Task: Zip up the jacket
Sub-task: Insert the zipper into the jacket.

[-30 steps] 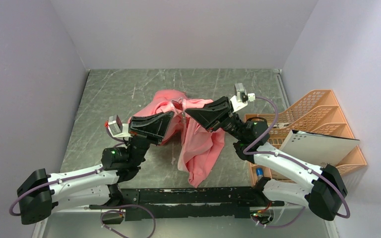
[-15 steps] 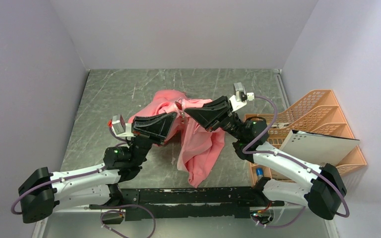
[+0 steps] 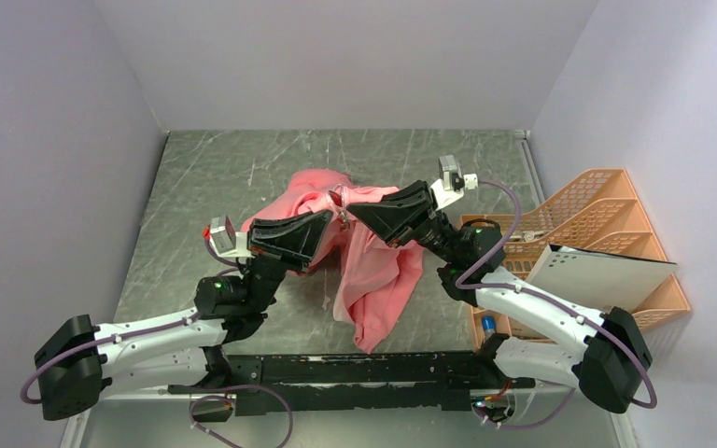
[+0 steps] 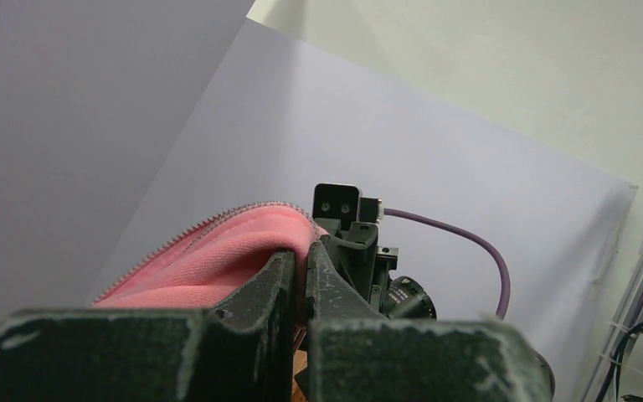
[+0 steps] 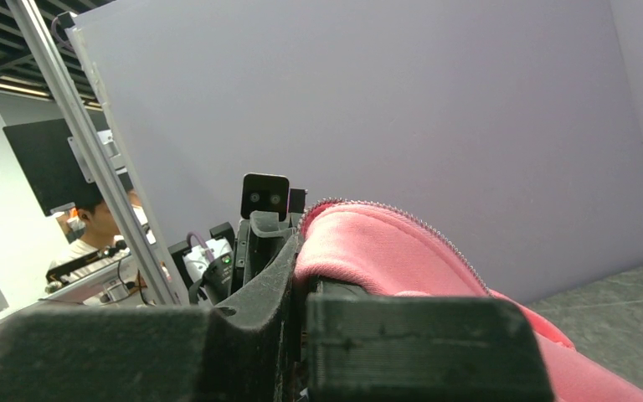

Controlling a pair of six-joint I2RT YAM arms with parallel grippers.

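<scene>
The salmon-pink jacket (image 3: pixel 373 271) is lifted off the grey table in the middle of the top view, its lower part hanging to the surface. My left gripper (image 3: pixel 329 217) is shut on a fold of its zipper edge (image 4: pixel 218 251). My right gripper (image 3: pixel 349 211) is shut on the facing zipper edge (image 5: pixel 368 239). The two grippers meet tip to tip above the table, where a small metal zipper pull (image 3: pixel 343 199) shows between them. Zipper teeth run along the fabric edge in both wrist views. Each wrist camera sees the other gripper just beyond the fabric.
An orange wire rack (image 3: pixel 607 233) with a white board (image 3: pixel 597 275) in it stands at the right edge of the table. Grey walls close off the left, back and right sides. The table (image 3: pixel 215 177) is dark marbled grey.
The left arm shifted slightly right toward the right gripper a second ago. Over the last half second nothing has visibly moved; both grips hold.
</scene>
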